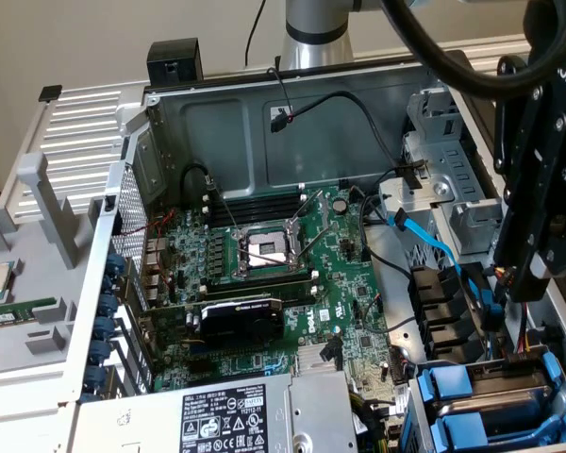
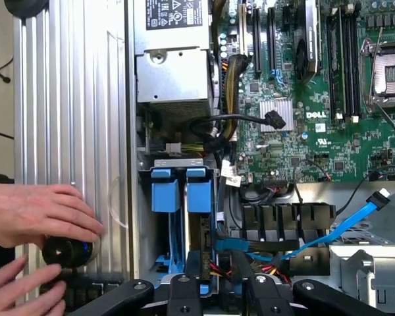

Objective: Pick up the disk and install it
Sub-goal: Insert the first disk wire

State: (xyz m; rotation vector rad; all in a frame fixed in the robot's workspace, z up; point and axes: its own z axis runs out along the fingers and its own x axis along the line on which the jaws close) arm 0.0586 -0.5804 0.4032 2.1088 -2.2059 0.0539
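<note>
Disk w/ its blue frame sits in the drive bay, lower right of ext. view. Gripper hangs just above that bay, near a blue SATA cable. Jaws: can't tell if apart or clamped on anything.

Judgement: pick-up looks done and install looks near complete. Unclear whether the disk is fully seated.

A person's hand rests on a round black knob on the ribbed tabletop beside the case.

Open PC case lies on its side: mobo, bare CPU socket, PSU lower centre of ext. view. Plain beige wall behind.
</note>
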